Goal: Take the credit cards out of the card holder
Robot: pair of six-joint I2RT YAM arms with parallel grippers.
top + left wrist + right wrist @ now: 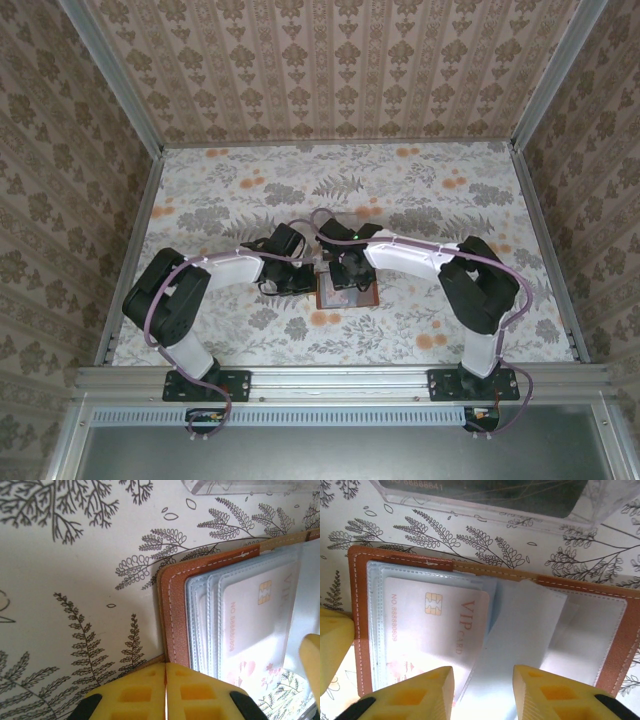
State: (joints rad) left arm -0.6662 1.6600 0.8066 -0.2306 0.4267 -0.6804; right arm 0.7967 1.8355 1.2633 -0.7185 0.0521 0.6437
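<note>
The brown card holder (345, 293) lies open on the table between both arms. Its brown rim (172, 605) frames clear, pale sleeves. A white VIP credit card (435, 625) with a gold chip sits in the left sleeve, also seen in the left wrist view (255, 615). My left gripper (165, 680) is shut, its yellow tips resting at the holder's left rim. My right gripper (484, 687) is open just above the holder's middle, with a loose pale sleeve flap (520, 635) rising between its fingers. In the top view, the left gripper (303, 282) and the right gripper (350, 274) crowd over the holder.
A clear plastic tray (470, 507) lies just beyond the holder, with a dark card (495, 492) inside; its edge shows in the left wrist view (240, 486). The floral tablecloth (400, 190) is walled in on three sides.
</note>
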